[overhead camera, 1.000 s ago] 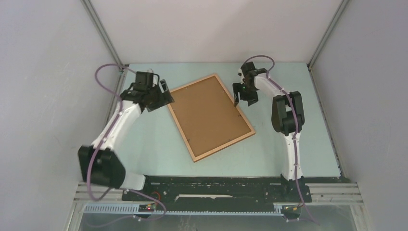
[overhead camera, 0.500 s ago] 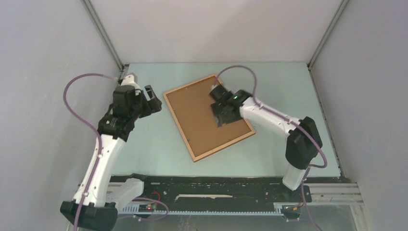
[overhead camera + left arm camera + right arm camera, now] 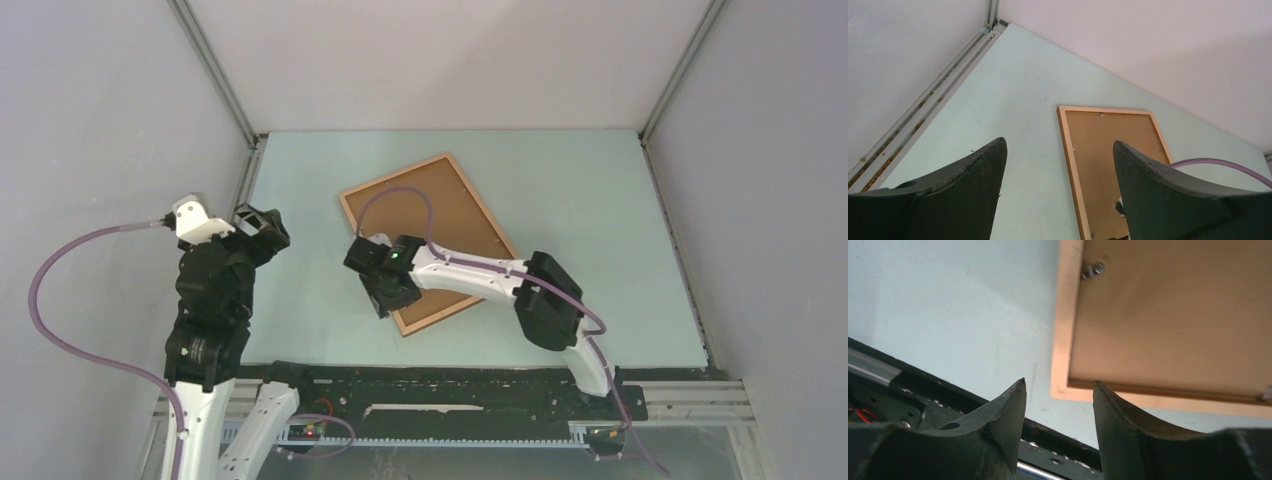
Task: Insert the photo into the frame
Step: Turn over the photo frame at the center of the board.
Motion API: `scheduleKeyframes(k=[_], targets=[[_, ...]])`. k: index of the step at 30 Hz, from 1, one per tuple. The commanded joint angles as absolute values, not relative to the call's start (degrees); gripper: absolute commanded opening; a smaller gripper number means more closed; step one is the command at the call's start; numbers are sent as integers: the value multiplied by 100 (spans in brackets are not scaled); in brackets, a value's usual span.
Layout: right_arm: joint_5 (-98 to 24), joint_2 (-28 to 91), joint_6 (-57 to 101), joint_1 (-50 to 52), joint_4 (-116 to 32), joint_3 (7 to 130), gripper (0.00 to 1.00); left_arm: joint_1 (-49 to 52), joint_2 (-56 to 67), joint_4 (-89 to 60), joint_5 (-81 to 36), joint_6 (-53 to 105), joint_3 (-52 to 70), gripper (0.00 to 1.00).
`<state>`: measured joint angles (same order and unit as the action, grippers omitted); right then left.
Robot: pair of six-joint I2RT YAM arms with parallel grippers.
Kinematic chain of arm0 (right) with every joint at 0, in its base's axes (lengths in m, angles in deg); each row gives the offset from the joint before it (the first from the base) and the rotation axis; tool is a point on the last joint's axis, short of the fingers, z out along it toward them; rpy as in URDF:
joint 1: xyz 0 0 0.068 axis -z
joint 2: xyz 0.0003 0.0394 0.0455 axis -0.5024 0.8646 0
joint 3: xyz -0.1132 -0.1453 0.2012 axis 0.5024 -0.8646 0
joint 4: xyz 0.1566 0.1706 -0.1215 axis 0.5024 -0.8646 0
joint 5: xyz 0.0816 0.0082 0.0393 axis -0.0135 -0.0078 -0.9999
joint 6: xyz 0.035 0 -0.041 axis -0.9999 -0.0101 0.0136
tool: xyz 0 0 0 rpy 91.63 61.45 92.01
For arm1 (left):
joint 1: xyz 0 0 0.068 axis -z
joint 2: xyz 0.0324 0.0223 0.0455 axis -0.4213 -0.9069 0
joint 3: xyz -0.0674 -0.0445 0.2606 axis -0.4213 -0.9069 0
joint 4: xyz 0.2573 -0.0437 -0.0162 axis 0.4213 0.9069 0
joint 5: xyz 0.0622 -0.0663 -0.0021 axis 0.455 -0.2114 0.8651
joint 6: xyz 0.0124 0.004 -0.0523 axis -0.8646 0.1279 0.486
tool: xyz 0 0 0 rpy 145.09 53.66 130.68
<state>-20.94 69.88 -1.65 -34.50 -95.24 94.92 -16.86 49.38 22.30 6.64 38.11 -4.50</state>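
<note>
The frame lies face down on the pale green table, its brown backing board up. The photo is not in view. My right gripper is open and empty, low over the frame's near-left corner. In the right wrist view its fingers straddle the corner of the wooden rim, with the backing board and a metal clip beyond. My left gripper is open and empty, raised at the left. It looks across the table at the frame.
The black base rail runs along the near edge, just below the frame's corner in the right wrist view. A purple cable loops over the board. Grey walls and an aluminium rail close the left side.
My right gripper swept from the frame's far right edge across the board to its near-left corner. My left arm pulled back from the frame's far left corner toward the near left.
</note>
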Motion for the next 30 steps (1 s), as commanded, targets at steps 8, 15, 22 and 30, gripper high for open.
scheduleKeyframes(k=[8,15,22,30], targets=[[-1639,8124,-751,-3725,-10100,10908,48,-1736,4784,2149,707,3825,-558,84],[-1400,8396,-682,-3733,-10230,11113,44,-1736,4819,2180,758,3842,-531,84],[-982,8764,-737,-3756,-10325,11372,27,-1736,4815,2188,769,3842,-538,84],[-447,8881,-847,-3819,-10583,11550,33,-1736,4815,2197,751,3855,-531,84]])
